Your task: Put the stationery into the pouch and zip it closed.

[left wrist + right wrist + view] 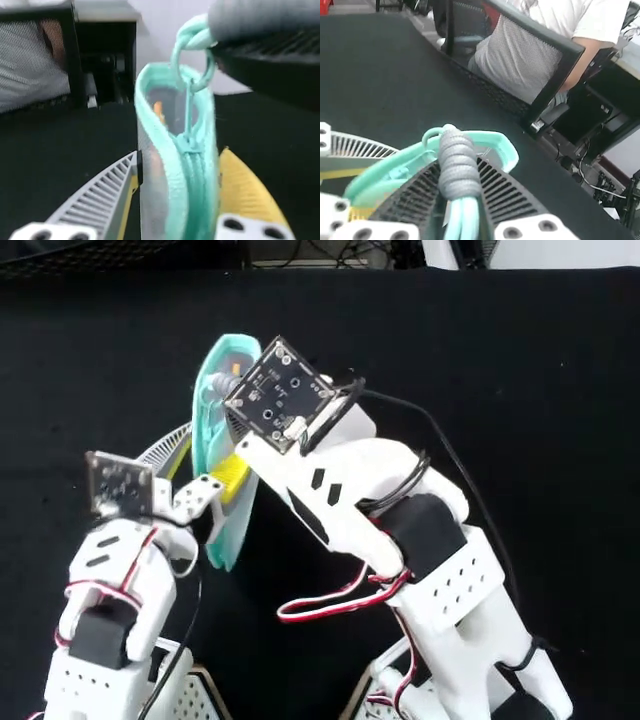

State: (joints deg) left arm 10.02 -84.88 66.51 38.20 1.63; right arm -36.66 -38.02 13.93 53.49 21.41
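Pouch held on edge above the table, one claw around its body and one on its zip.

The mint pouch (208,440) (170,180) (495,145) stands on its long edge over the black table (500,390), zip side up. The slider (187,142) sits partway along the zip. Beyond it the mouth gapes, and an orange item (157,107) shows inside. The left claw (215,490) (180,155) is closing on the pouch body, with its grey finger (100,195) on one side and its yellow finger (245,190) on the other. The right claw (222,390) (451,150) is at the top end, closed narrow on the grey-wrapped cord looped to the pull ring (192,60), which rises from the slider.
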